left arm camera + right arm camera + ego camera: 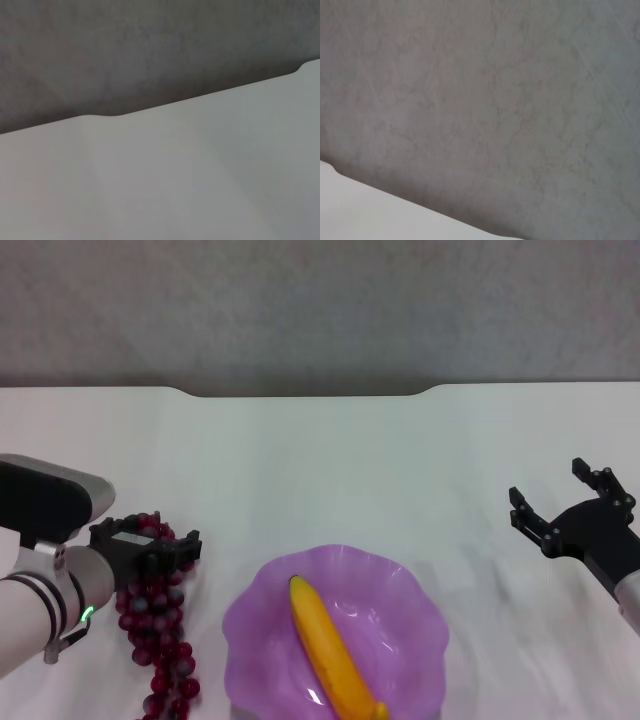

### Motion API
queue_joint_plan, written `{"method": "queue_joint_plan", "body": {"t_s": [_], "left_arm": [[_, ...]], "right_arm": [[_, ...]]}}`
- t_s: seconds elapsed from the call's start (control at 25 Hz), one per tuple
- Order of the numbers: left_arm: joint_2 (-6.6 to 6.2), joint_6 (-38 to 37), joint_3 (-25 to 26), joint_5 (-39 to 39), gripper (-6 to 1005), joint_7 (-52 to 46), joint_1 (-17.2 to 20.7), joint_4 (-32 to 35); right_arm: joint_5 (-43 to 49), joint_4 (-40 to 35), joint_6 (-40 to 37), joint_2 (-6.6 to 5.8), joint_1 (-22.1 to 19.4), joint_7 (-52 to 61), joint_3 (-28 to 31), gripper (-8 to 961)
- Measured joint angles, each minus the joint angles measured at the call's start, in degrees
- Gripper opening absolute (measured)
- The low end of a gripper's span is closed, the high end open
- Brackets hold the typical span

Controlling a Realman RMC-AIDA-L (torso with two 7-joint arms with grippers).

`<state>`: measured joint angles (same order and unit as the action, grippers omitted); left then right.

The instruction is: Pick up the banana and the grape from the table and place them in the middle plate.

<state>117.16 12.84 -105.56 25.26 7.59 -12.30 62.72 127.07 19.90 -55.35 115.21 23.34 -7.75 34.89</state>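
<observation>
The banana (330, 655) lies in the middle plate (410, 590), a purple plate with a wavy rim at the near centre of the table (320, 460). The grape (160, 640), a long dark red bunch, lies on the table left of the plate. My left gripper (175, 548) reaches in from the left and sits at the far end of the bunch, with grapes showing on both sides of it. My right gripper (548, 485) is open and empty above the table, to the right of the plate. Both wrist views show only table and wall.
The table's dark notched far edge (300, 392) runs below a grey wall (320, 310). The left wrist view shows that far edge (115, 114) and bare white tabletop. The right wrist view shows mostly wall (495, 100).
</observation>
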Motion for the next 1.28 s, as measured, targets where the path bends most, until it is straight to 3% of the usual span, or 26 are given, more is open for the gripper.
{"method": "queue_joint_plan", "body": {"t_s": [0.24,0.6,0.92,1.28], "left_arm": [[0.00,-2.4,-0.1,0.1,826,0.0,0.2,-1.9],[0.00,-3.3,-0.2,-0.1,653,0.1,0.3,-3.1],[0.00,-8.7,-1.5,0.2,476,-0.1,2.2,-3.3],[0.00,-13.1,-2.3,0.2,382,-0.6,3.7,-3.2]], "right_arm": [[0.0,0.3,0.0,-0.07,0.0,0.0,0.0,881],[0.0,0.4,-0.1,-0.08,-0.1,-0.1,0.0,880],[0.0,0.5,0.0,-0.15,-0.1,-0.1,-0.1,880],[0.0,0.5,0.0,-0.13,-0.2,-0.2,-0.1,880]]}}
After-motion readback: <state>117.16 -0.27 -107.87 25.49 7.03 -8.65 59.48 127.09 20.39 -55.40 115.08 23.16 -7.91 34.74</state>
